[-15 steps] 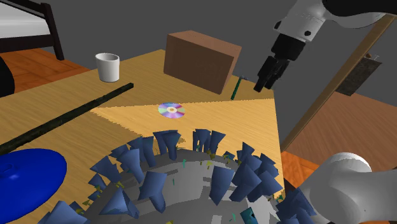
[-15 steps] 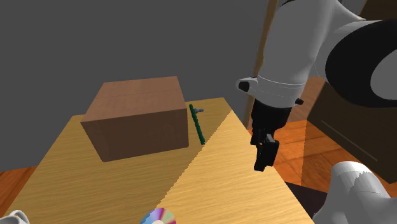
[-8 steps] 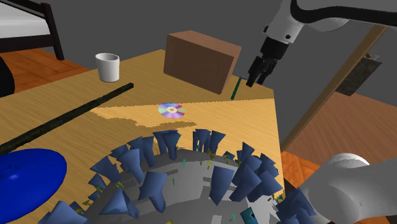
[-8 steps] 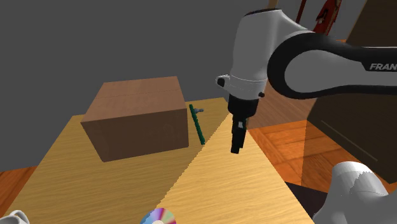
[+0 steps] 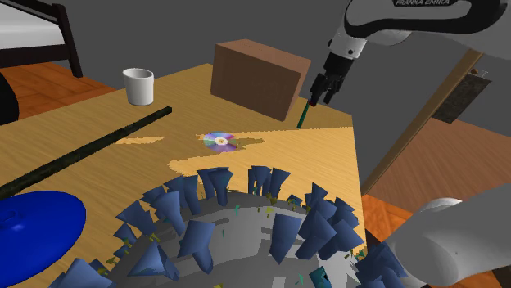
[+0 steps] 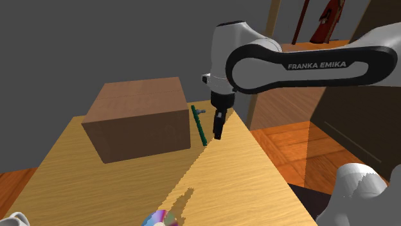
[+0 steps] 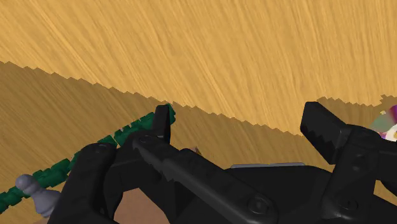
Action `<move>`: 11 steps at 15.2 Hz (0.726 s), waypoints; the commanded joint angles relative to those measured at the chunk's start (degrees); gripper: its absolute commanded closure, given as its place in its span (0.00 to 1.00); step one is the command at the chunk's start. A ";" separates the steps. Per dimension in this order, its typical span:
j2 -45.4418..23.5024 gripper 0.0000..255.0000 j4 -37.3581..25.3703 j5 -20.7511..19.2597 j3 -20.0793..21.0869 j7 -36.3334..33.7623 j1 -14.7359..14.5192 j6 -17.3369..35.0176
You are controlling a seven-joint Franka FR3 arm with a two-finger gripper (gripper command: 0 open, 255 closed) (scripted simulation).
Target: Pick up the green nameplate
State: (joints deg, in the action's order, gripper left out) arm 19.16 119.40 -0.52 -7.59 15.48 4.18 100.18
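The green nameplate (image 5: 302, 114) is a thin dark-green strip standing on edge on the wooden table (image 5: 287, 155), just beside the brown box (image 5: 255, 78). In the second exterior view the nameplate (image 6: 200, 126) runs along the box's right side. My black gripper (image 5: 314, 100) hangs a little above the table, close to the nameplate on the side away from the box (image 6: 218, 133). Seen from the wrist, the gripper (image 7: 242, 127) is open with bare tabletop between its fingers, and the nameplate (image 7: 121, 135) lies just outside one fingertip (image 7: 163, 122).
A small grey pawn-like piece (image 7: 35, 192) stands by the nameplate's far end. A CD (image 5: 219, 141), a white cup (image 5: 139, 85), a long dark rod (image 5: 90, 151), a blue plate (image 5: 37, 221) and a blue spiky ring (image 5: 246, 217) share the table. The table edge (image 6: 270, 167) is near.
The arm has swung from over the table's edge toward the box and come lower. The open gripper now hangs right beside the nameplate. Nothing on the table has moved.
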 commanded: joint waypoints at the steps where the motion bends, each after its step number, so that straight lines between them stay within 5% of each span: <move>1: -3.86 0.00 -3.07 -0.49 -1.11 1.32 0.59 0.81; 11: -23.73 0.00 -21.03 -0.28 -5.35 7.02 3.77 2.75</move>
State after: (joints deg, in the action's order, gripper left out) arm -2.13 100.65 -1.01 -12.54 21.86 7.55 102.78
